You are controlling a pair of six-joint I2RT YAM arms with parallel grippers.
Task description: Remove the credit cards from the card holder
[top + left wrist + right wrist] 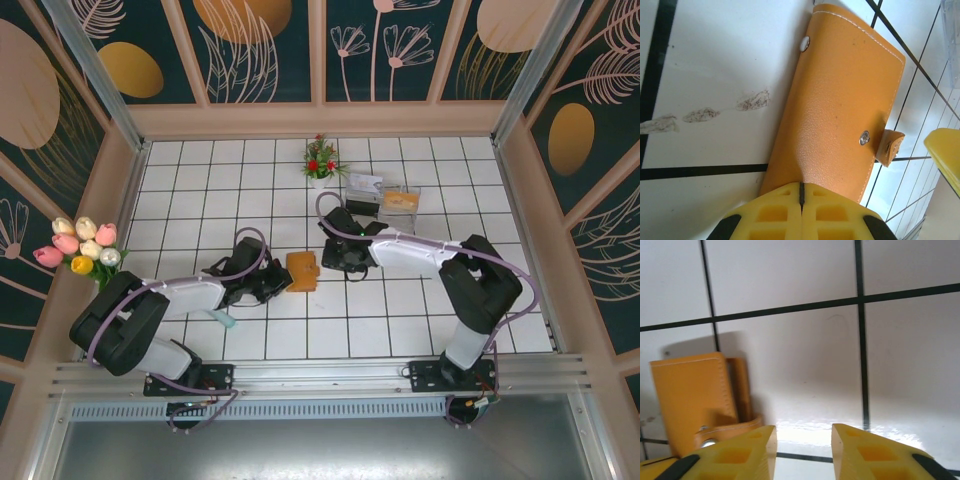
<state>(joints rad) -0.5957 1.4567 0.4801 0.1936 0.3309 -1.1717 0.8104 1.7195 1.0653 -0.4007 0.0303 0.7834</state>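
The card holder point(303, 271) is an orange-brown leather wallet lying closed on the white tiles between my two grippers. In the left wrist view the card holder point(840, 105) has two snap studs, and its strap hangs loose at the right. My left gripper point(801, 189) is shut, fingertips resting on the holder's near edge, which dimples the leather. My right gripper point(804, 440) is open over bare tile, its left finger beside the holder's strap point(732, 427). A teal-green rod, seemingly a handle, peeks out under the left arm.
A clear plastic tray point(401, 199) with an orange-tan card stands at the back, a white card point(365, 184) beside it. A small flower pot point(321, 162) is at the back centre. Tulips point(82, 247) lean in at the left wall.
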